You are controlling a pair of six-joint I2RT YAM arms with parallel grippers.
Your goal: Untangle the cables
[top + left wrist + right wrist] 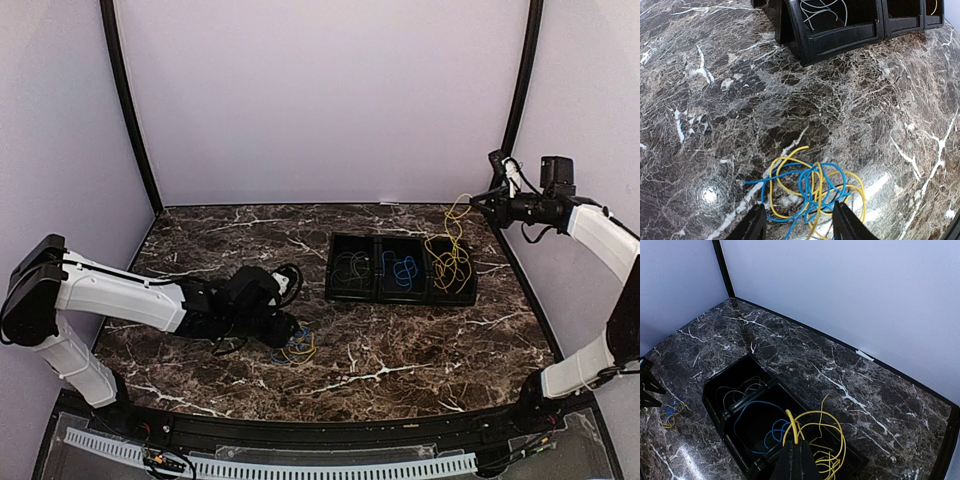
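Two cables [810, 192] tangled under spread left gripper [799, 221]; right gripper [796, 444] clamps yellow cable [790, 416] above tray [332, 268].

From my seat, the left arm [110, 295] and right arm [600, 235] were glossy white shells with chunky black joints. Loose black wiring [515, 180] looped around the right wrist. The left tool [800, 210] had plain matte black fingers [752, 227].

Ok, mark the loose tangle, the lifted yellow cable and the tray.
tangle [812, 189]: left wrist view, crossing middle.
yellow cable [790, 419]: right wrist view, thick lower strand.
tray [400, 298]: top external view, near rim.
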